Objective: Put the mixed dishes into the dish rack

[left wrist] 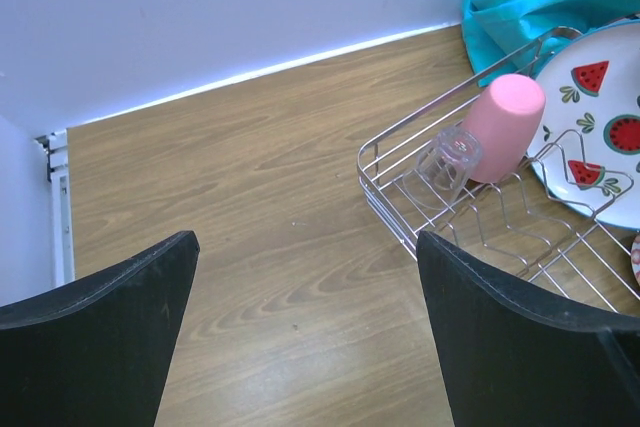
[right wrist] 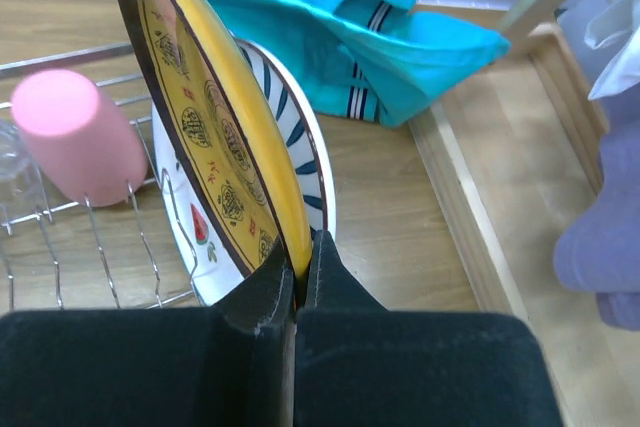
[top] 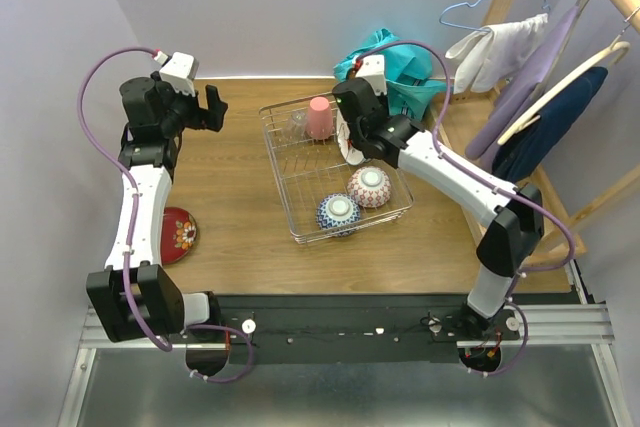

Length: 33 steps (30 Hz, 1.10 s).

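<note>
Pose of the two arms: the left arm (top: 135, 202) extends forward, wrist turned inward, left gripper (left wrist: 305, 247) empty with jaws spread wide. The right arm (top: 450, 172) reaches diagonally inward (elbow bent), right gripper (right wrist: 303, 252) pinched on the rim of a gold saucer (right wrist: 210, 117).

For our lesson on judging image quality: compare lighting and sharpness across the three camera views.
Top external: even, soft light, faint shadows on the table, all sharp. Left wrist: near jaws soft-edged, bright strip along the wall, clear glass low in contrast. Right wrist: gold saucer looms close to the lens; purple cloth at right blurred.
</note>
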Motion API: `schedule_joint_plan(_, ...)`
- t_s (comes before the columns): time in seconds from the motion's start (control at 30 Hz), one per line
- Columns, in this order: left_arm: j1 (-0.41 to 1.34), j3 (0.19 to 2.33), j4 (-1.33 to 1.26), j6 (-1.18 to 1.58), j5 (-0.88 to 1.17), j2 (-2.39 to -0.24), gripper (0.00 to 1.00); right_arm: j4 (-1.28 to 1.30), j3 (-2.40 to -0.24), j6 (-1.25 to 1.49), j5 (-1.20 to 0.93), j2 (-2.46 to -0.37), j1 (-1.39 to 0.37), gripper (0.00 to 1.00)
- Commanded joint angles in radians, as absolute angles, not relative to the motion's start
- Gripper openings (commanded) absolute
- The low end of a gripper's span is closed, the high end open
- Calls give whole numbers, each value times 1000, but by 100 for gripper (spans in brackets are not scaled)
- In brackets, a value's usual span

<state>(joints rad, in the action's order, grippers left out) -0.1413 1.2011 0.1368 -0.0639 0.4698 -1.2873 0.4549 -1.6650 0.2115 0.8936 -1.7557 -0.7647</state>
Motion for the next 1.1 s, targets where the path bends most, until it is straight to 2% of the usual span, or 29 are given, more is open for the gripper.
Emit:
schedule_joint_plan(0.0, -135, 1184, 117, -48, 453, -1296, 98, 599, -1778, 311, 959, -1841, -770, 0)
schedule_joint_plan(0.5, -133, 1098, 132, -140, 422, -1270, 98, 712, -1924, 399, 833, -2011, -772, 0)
schedule_joint_plan(1.07, -135, 1057, 132, -149, 408, -1262, 98, 838, -1921, 563, 765, -2077, -770, 0)
